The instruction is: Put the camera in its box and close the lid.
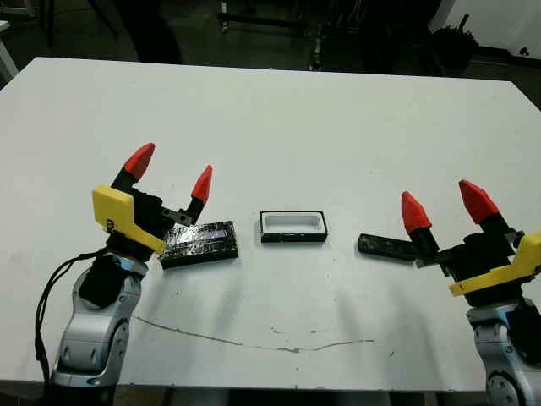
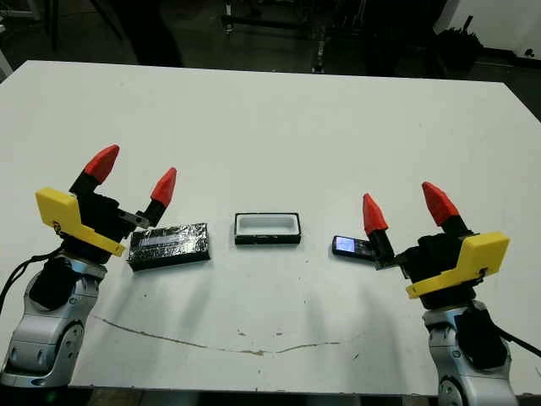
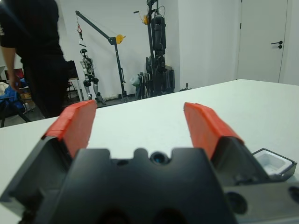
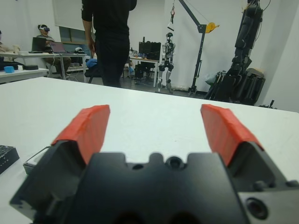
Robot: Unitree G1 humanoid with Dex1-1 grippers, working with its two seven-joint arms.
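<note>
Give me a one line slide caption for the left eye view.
Open grippers flank the lid, open box and camera on the white table.

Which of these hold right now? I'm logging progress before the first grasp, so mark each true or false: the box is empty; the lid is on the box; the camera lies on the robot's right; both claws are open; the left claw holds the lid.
1. The box is empty: true, only its white lining shows.
2. The lid is on the box: false, it lies on the table to the box's left.
3. The camera lies on the robot's right: true, by the right claw.
4. Both claws are open: true.
5. The left claw holds the lid: false, it holds nothing.
</note>
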